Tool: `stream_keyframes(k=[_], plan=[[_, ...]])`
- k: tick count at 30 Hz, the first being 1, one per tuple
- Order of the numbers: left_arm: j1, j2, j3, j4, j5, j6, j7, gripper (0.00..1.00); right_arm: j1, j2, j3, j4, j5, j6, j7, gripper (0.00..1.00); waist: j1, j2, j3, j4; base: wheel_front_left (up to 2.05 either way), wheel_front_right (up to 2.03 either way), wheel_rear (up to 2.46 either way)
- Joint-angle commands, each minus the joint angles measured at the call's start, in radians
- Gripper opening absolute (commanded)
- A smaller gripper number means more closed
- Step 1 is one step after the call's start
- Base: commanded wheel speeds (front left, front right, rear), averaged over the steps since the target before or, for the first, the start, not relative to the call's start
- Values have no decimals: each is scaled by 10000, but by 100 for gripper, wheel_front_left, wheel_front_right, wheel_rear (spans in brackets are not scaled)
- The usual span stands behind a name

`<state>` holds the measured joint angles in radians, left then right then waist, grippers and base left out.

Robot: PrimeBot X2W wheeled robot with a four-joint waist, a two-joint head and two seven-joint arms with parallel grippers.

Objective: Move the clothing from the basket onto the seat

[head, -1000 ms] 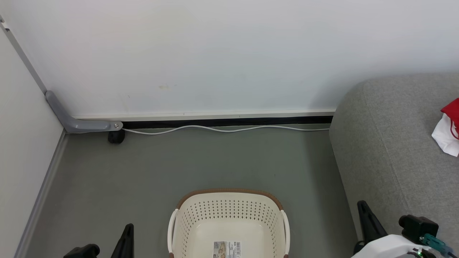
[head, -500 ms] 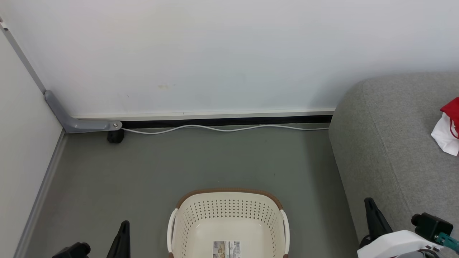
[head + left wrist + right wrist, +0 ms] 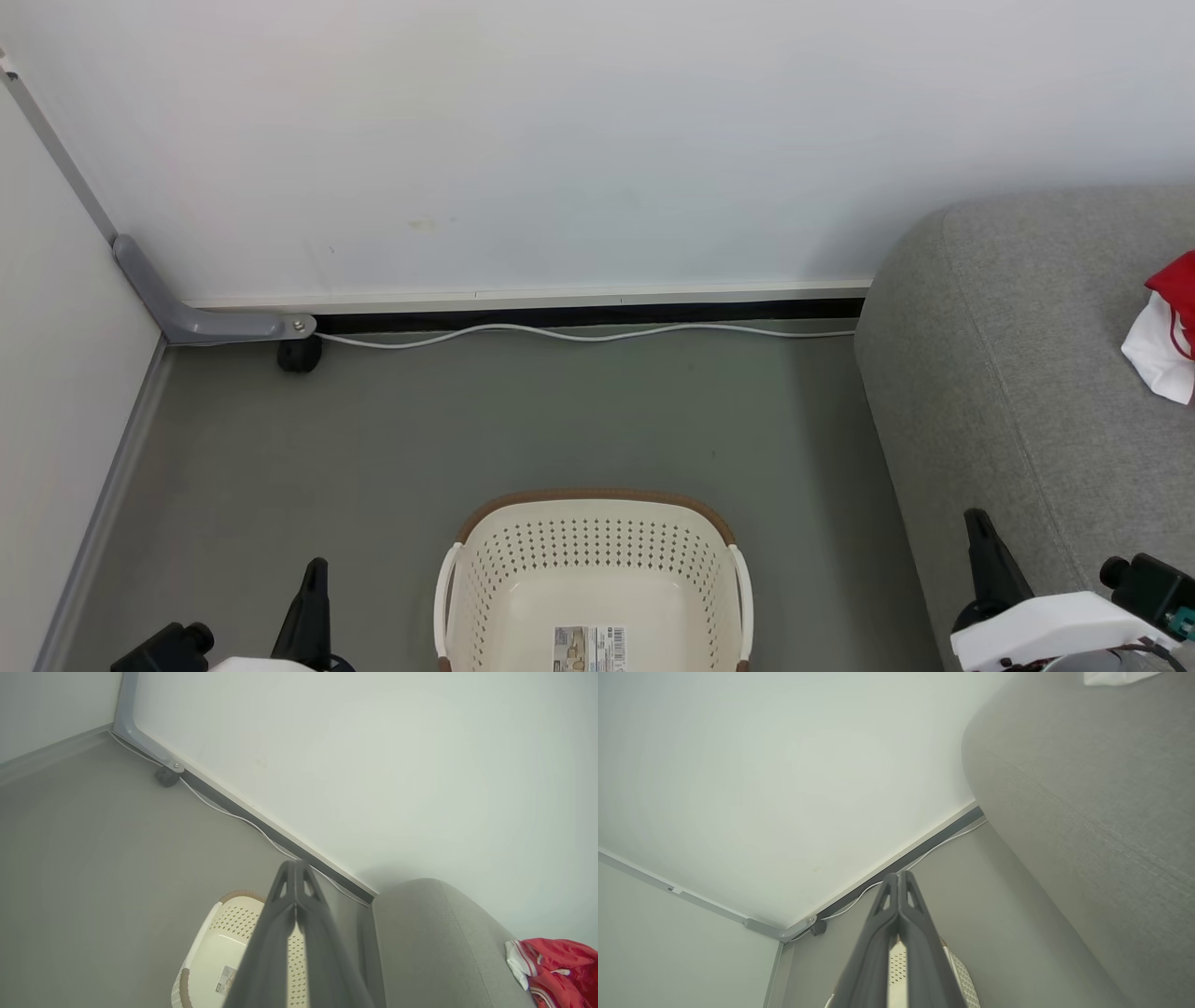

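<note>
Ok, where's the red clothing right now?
The red and white clothing lies on the grey seat at the head view's right edge, apart from the cream basket on the floor at bottom centre.

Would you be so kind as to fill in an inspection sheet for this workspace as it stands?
Surface: grey floor, smooth, no spills seen.
Job's things: cream perforated plastic basket with brown rim, no clothing in its visible part, label sticker on its base; red-and-white garment lying on the grey fabric sofa cushion.
Clutter: nothing seen.
Grippers: left gripper shut, holding nothing; right gripper shut, holding nothing, beside the cushion.
Cables: white cable along the foot of the white wall.
Surroundings: grey corner bracket with a small dark knob below it.
</note>
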<state>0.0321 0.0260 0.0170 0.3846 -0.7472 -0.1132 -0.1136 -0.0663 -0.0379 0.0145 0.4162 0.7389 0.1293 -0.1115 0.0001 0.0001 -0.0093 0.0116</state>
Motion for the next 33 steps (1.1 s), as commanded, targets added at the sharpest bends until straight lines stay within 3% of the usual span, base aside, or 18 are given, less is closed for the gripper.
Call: stream_keyframes(k=[1,33], plan=[[-528,152,196,-305,-283,-42,43,0,-352,-94,25,-354,302,5,77,0,-1,-1,2,-2,0,0,0],[-897,190,523,-764,-3804,-98,984,0,-380,-107,-531,-929,3847,9,997,0,-1,-1,53,-50,0,0,0]])
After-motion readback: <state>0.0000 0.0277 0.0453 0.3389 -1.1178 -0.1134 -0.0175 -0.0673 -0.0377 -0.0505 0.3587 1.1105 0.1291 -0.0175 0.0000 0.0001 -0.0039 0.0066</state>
